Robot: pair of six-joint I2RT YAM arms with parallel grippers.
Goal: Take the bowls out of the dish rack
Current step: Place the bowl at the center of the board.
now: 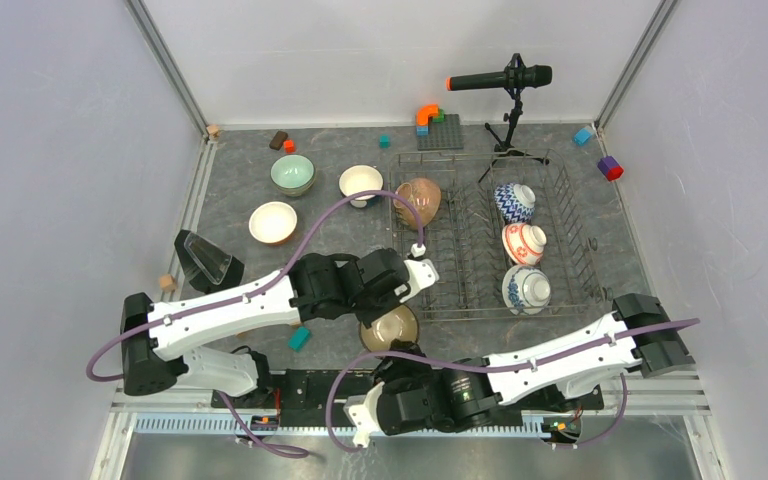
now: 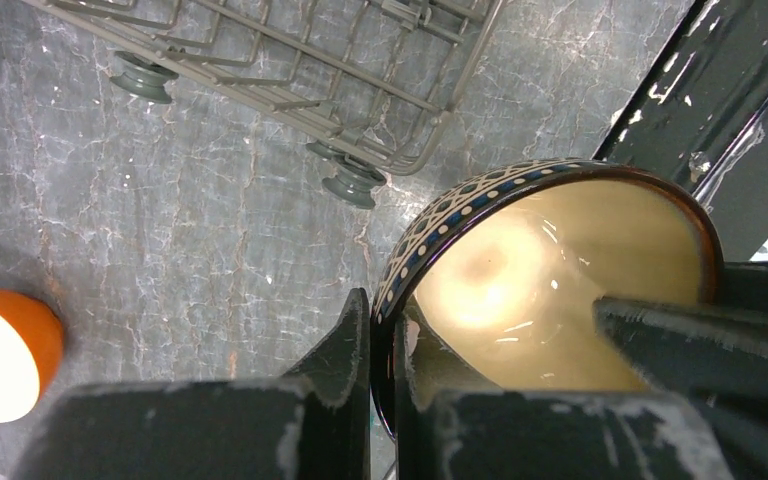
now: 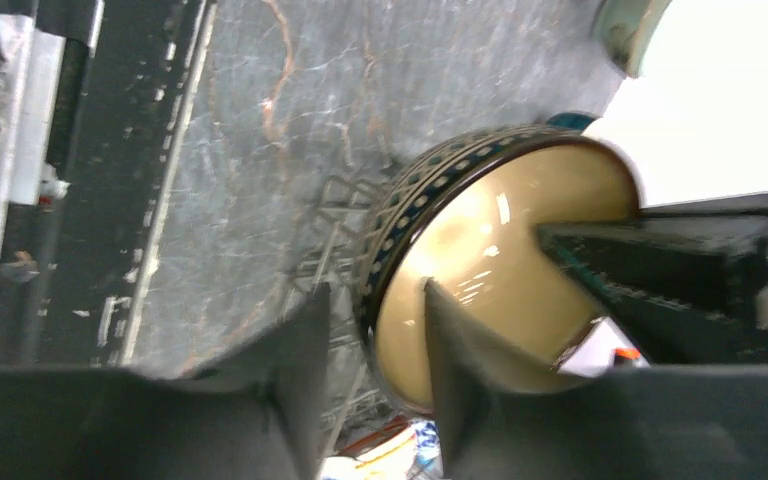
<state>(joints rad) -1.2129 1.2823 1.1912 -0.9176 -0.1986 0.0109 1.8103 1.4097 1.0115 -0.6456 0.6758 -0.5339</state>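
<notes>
A dark bowl with a dotted band and a cream inside hangs just in front of the dish rack, between both grippers. My left gripper is shut on the rim of this bowl, one finger inside and one outside. My right gripper straddles the opposite rim of the bowl with a gap showing, so it is open. The rack holds a brown speckled bowl, a blue zigzag bowl, a red-white bowl and a blue-white bowl.
A pale green bowl, a cream bowl and an orange bowl stand on the table left of the rack. A clear container, a teal block, a microphone stand and a studded plate are nearby.
</notes>
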